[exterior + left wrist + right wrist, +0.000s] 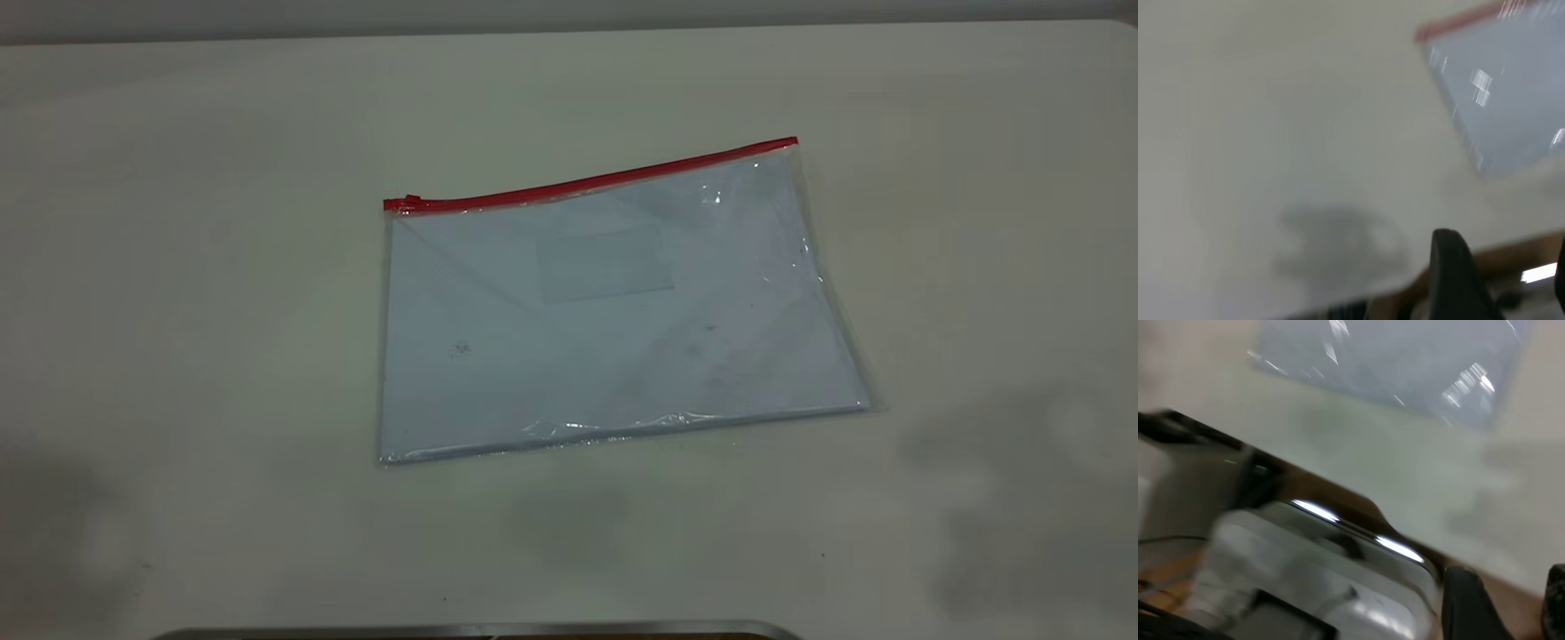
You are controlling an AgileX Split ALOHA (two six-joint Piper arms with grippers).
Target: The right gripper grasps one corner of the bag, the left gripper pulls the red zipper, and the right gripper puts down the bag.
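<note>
On the worktop (178,267) the bag (605,329) is laid flat, red zipper (591,182) along its far edge and untouched. Both hands are kept near the worktop's edge, well apart from it; both are part open, nothing is held

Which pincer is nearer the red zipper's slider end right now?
Left, probably. The left pincer hangs at the table edge, facing one end of the red zipper; the right pincer sits off the edge, facing the opposite side of the bag.

Both wrist views are blurred; the bag (1511,100) is cut off there.
</note>
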